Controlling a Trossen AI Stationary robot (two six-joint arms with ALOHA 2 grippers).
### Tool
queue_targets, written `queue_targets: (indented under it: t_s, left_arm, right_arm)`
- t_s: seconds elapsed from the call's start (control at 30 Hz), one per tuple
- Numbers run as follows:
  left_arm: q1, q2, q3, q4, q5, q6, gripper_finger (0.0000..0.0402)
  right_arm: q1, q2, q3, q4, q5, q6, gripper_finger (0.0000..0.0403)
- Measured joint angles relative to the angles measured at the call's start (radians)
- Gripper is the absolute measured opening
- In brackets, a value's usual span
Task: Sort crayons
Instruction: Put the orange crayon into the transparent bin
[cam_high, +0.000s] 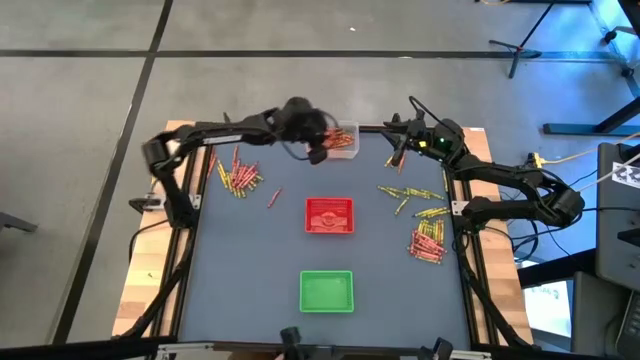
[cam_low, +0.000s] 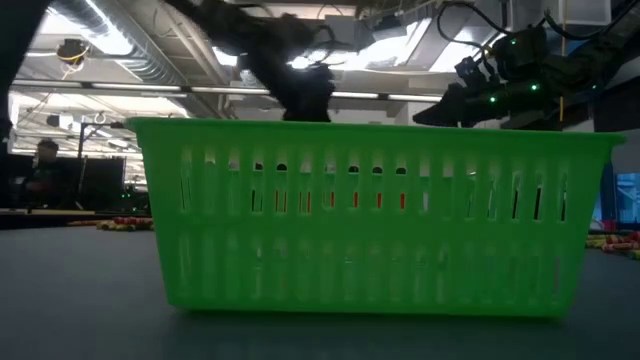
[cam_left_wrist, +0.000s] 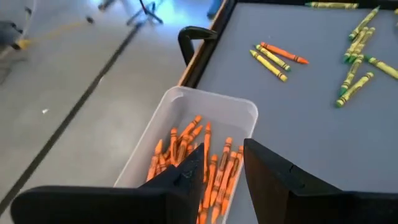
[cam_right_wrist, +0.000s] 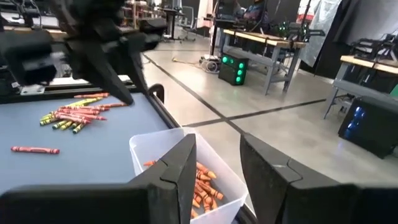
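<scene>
Crayons (cam_high: 238, 178) lie scattered on the table (cam_high: 250, 270) — a heap by the left edge, more (cam_high: 428, 238) by the right — and orange ones (cam_left_wrist: 208, 167) fill the clear tray (cam_left_wrist: 180, 99) at the far edge. Left tool (cam_left_wrist: 221, 171) hangs over that tray, fingers slightly apart, nothing between them. Right tool (cam_right_wrist: 214, 168) hovers beside the same tray, fingers apart and empty. Red tray (cam_high: 329, 215) and green tray (cam_high: 326, 290) sit mid-table.
</scene>
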Motion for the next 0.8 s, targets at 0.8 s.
queue_targets:
  t_s: [0.8]
  left_arm:
    - [-0.036, -0.617, -0.840, 0.817, 0.268, -0.057, 0.0096]
  right_arm:
    - [0.191, -0.001, 0.292, -0.819, 0.200, -0.103, 0.0124]
